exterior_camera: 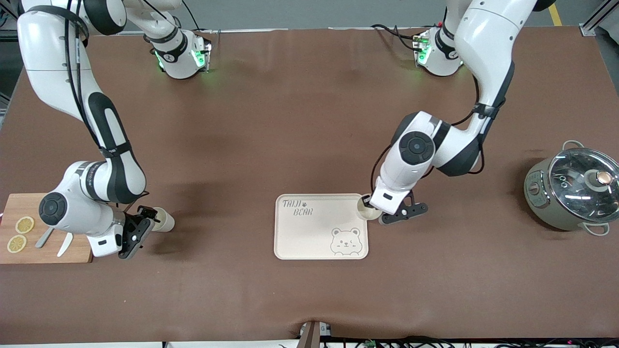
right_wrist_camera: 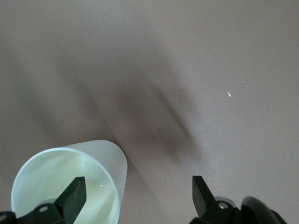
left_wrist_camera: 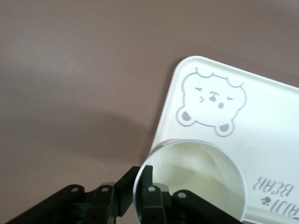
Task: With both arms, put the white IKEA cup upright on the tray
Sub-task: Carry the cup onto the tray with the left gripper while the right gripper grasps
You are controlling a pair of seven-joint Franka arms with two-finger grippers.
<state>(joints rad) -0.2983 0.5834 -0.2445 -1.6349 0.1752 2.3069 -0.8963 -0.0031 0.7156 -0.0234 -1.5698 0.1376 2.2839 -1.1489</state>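
While front cam is hiding part of it, I'm seeing on L wrist cam the left gripper (left_wrist_camera: 140,186) pinching a cup's (left_wrist_camera: 191,179) rim over the tray (left_wrist_camera: 280,121) corner; right gripper (right_wrist_camera: 135,196) is gaping wide, one finger inside a 2nd cup (right_wrist_camera: 70,182).

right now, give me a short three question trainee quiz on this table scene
1. True or false: the left gripper is shut on the rim of a white plastic cup at the corner of the flat cream rectangular tray.
2. Multiple choice: the second white cup beside the open right gripper is A) standing upright on the brown table, B) upright on the tray, C) on the wooden cutting board.
3. Fill in: the lidded grey pot stands toward the ___ arm's end of the table.

Key: 1 true; 2 A; 3 left
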